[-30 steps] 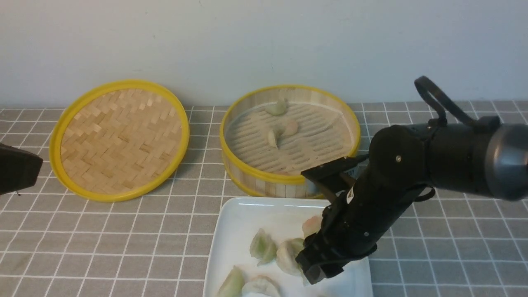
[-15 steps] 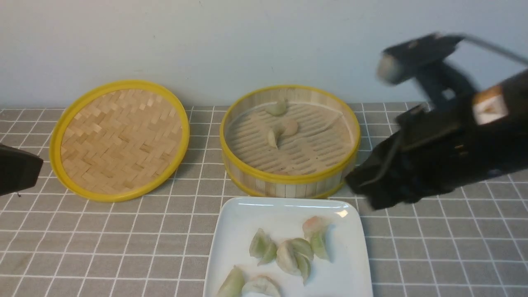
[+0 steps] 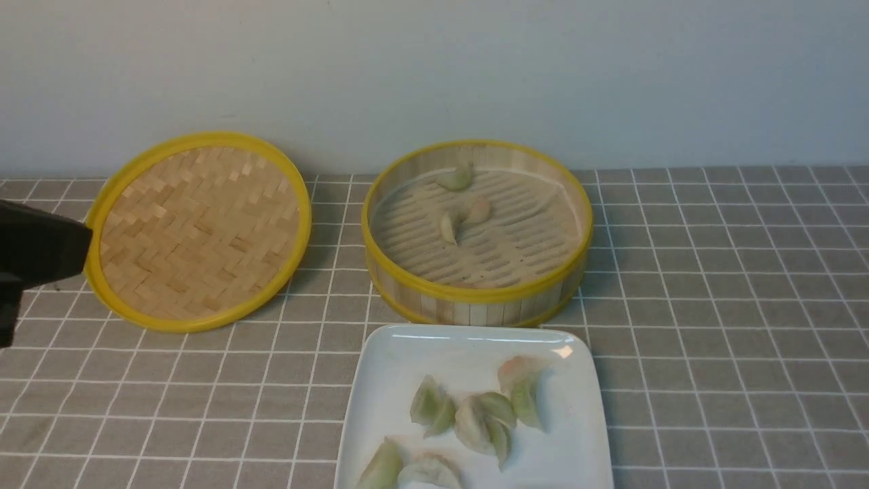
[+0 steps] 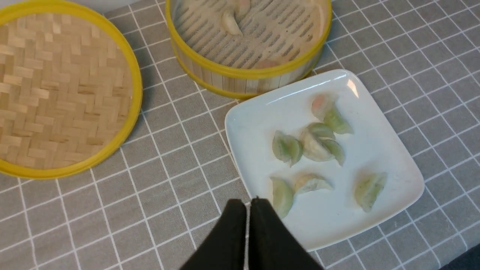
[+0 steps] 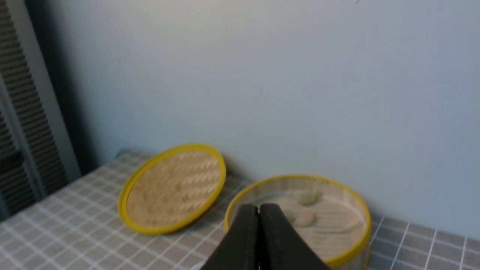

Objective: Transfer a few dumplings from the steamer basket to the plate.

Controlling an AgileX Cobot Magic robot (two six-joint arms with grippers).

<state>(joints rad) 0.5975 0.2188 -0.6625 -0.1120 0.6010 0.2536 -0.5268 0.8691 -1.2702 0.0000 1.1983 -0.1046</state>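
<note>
The steamer basket (image 3: 475,293) stands at the back centre with three dumplings on its slatted floor: one at the far wall (image 3: 456,178) and a touching pair (image 3: 465,216) in the middle. The white plate (image 3: 387,380) lies just in front of it and holds several dumplings (image 3: 475,414). My left gripper (image 4: 246,201) is shut and empty, held above the table well to the left of the plate. My right gripper (image 5: 258,207) is shut and empty, raised high and facing the basket (image 5: 300,177). It is out of the front view.
The flat woven lid (image 3: 197,231) with its yellow rim lies left of the basket. A black part of my left arm (image 3: 37,248) shows at the left edge. A grey checked cloth (image 3: 733,305) covers the table, and a wall stands right behind it.
My right arm lifted off the plate, swung right and left the front view, uncovering the dumplings there. The black part of my left arm moved slightly up and inward.
</note>
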